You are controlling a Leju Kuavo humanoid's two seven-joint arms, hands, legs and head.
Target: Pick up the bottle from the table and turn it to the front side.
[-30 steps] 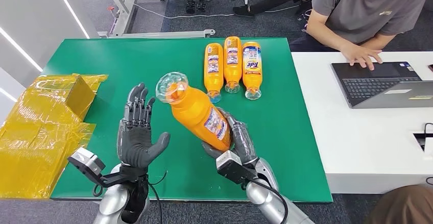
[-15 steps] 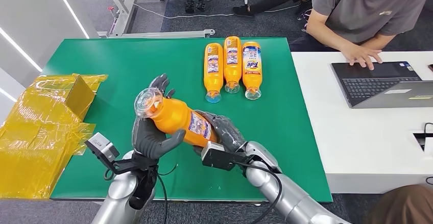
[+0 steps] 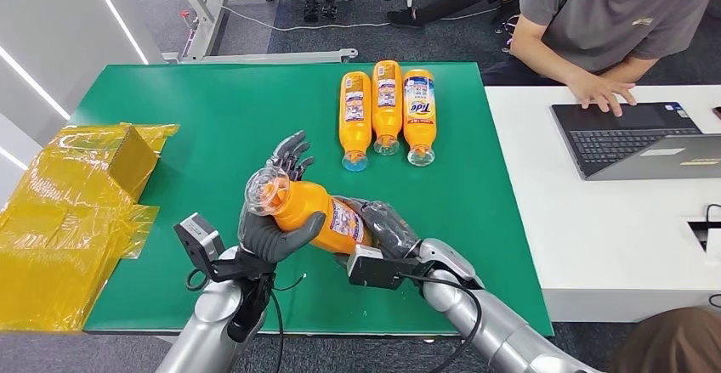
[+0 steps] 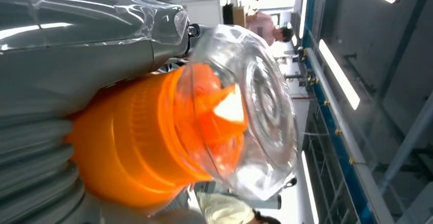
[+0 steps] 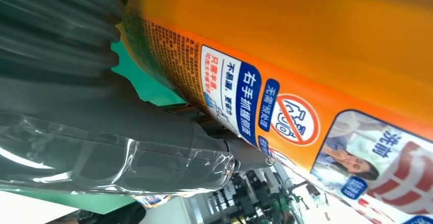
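Note:
An orange bottle [image 3: 310,211] with a clear cap [image 3: 264,191] lies tilted above the green table [image 3: 204,118], cap end pointing left. My right hand [image 3: 383,228] grips its base end. My left hand [image 3: 276,224] is against its neck end, thumb over the front and fingers behind. The left wrist view has the clear cap [image 4: 250,112] and orange shoulder close up against my left hand [image 4: 76,55]. The right wrist view has the bottle's back label [image 5: 286,122] with small print, beside my right hand [image 5: 102,127].
Three more orange bottles [image 3: 387,110] lie side by side at the table's far edge. Yellow film-wrapped packages [image 3: 76,203] cover the left end. A person [image 3: 604,25] sits at a white desk [image 3: 612,220] on the right with a laptop [image 3: 638,139].
My right hand has lowered and tipped the bottle leftward toward level. My left hand, open a second ago, has moved sideways and begun to close around the bottle's neck end.

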